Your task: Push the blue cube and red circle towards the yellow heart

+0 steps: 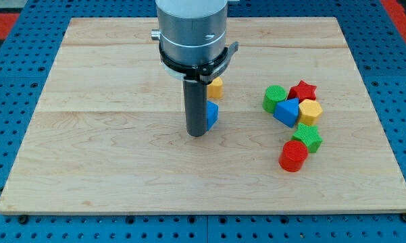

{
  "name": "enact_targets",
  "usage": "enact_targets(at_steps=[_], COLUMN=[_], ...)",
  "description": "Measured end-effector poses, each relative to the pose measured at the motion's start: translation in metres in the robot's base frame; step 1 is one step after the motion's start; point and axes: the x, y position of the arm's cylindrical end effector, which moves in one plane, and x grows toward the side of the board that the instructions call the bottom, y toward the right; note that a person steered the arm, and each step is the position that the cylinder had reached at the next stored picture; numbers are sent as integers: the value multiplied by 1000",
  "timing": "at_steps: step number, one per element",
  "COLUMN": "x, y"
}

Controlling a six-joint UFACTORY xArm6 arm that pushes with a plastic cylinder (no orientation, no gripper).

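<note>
My tip [197,133] rests on the board left of centre, with the rod standing straight above it. A blue block [213,113] touches the rod's right side and is partly hidden by it. A yellow block [217,87] sits just above the blue one, also partly hidden, so I cannot make out its shape. The red circle [293,156] lies far to the view's right and lower, apart from my tip. It touches a green block [308,137] at its upper right.
A cluster sits at the view's right: a green block [275,98], a red star [302,90], a second blue block [286,111] and a yellow hexagon-like block [311,111]. The wooden board [108,155] lies on a blue pegboard.
</note>
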Motion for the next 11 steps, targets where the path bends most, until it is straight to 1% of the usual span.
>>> enact_targets(at_steps=[1, 2, 3, 4, 6, 7, 8, 9, 10, 11], x=[-17, 1, 12, -2, -39, -42, -3, 47, 86, 88], y=[-1, -1, 19, 39, 18, 14, 32, 65, 100, 161])
